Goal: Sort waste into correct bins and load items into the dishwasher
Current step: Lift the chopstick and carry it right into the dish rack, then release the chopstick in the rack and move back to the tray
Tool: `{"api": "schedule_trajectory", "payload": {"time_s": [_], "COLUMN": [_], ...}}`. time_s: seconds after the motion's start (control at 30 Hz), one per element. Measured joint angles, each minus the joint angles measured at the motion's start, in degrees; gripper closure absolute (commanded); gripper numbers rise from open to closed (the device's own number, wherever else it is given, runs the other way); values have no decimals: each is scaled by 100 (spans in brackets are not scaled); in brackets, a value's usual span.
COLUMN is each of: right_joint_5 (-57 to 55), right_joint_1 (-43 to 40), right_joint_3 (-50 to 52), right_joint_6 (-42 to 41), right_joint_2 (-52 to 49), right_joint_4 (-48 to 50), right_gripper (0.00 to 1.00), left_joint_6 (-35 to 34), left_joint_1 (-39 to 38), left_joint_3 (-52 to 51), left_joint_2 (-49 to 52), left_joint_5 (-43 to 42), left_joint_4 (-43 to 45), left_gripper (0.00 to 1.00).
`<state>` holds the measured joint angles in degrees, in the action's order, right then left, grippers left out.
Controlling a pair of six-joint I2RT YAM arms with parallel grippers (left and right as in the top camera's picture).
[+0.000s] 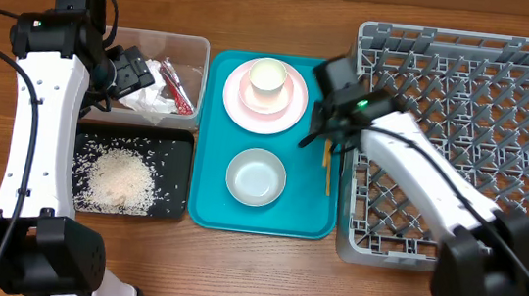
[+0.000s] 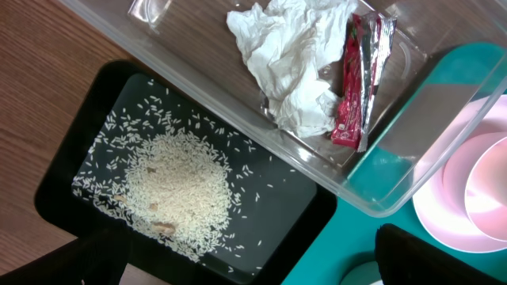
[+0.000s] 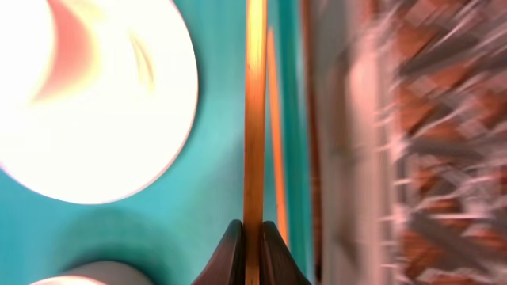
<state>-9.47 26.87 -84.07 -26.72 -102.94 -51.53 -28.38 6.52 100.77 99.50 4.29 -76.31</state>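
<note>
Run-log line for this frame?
right gripper: shut on chopstick | left gripper: open | tissue, wrapper: in clear tub | rice: in black tray

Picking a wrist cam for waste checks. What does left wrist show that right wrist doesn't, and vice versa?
Left wrist only: clear tub holding a crumpled tissue and red wrapper; black tray with rice.
Right wrist only: right gripper shut on a chopstick; blurred dish rack.
Both: teal tray and pink plate.
</note>
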Motion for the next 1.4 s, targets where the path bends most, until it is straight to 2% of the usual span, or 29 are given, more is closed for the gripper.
{"api": "schedule_trajectory", "payload": {"time_s": [0.2, 0.37, 0.6, 0.87, 0.93, 1.03, 1.4], "right_joint_5": [-111, -138, -85, -37, -37, -33, 114], "right_joint_1": [-496, -1003, -1414, -1458, -1458, -1458, -1460], "right_joint_3": [-428, -415, 35, 212, 212, 212, 212], "right_joint_6": [501, 1005, 1609, 1987, 2020, 2046, 2072], "right_joint_2": [654, 645, 509, 450, 450, 450, 450], "right_joint_4": [-501, -986, -960, -879, -844, -824, -802], "right_gripper": [96, 96, 96, 96, 94, 82, 80], "left_joint_6": [0, 0, 0, 0, 0, 0, 0], "left_joint_1": [0, 0, 0, 0, 0, 0, 0], "left_joint_3": [0, 0, 0, 0, 0, 0, 0], "left_joint_2": [0, 0, 0, 0, 0, 0, 0], "left_joint_5": [0, 0, 2, 0, 0, 0, 2], "left_joint_4": [0, 0, 0, 0, 0, 0, 0], "left_gripper": [0, 0, 0, 0, 0, 0, 0]}}
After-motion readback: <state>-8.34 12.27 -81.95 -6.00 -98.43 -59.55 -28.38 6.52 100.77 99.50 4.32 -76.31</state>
